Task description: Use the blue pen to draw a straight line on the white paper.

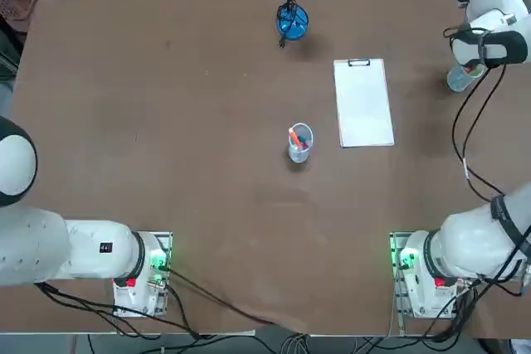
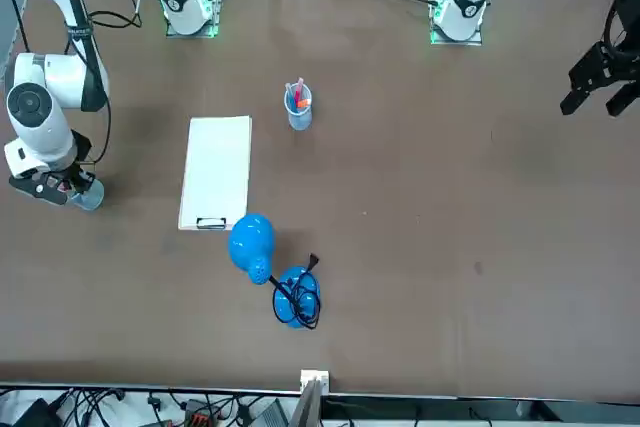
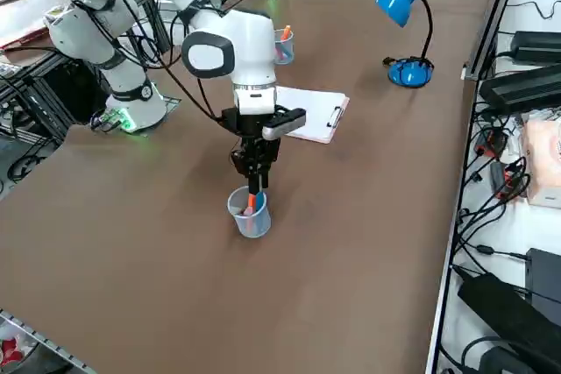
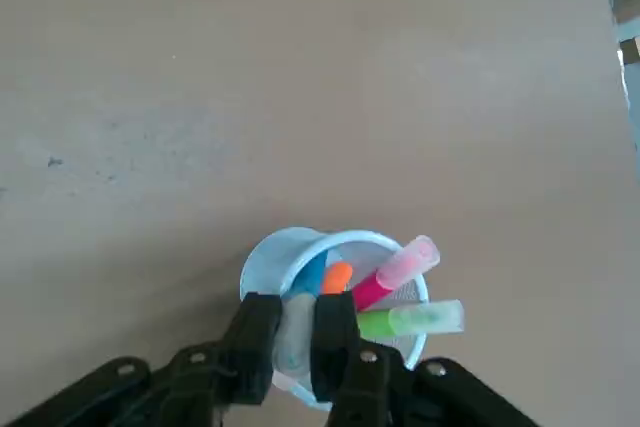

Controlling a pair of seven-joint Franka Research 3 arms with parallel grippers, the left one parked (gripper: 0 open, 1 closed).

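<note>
The blue pen (image 4: 300, 319) is found standing in a small clear cup (image 4: 262, 259) near the table's right edge, well apart from the white paper (image 1: 363, 105), which lies on its clipboard nearer the table's middle, with the clip (image 1: 358, 62) at the short end toward the far edge. In the wrist view the jaws of the right gripper (image 4: 297, 332) are seen drawn in narrow on a pale blue stick at the cup's rim, judged to be the blue pen, while an orange pen (image 4: 337, 277), a pink pen (image 4: 395, 272) and a green pen (image 4: 410, 320) lean just beside it. The pen is judged to be light, stiff and smooth, so it could slip or swivel between the pads unless it is taken near its upper part and lifted straight up; the thin cup is likely to tip or ride up with it. The arm is reached out over the cup, with the wrist directly above it and the gripper pointed down at a slant into the cup's mouth.
</note>
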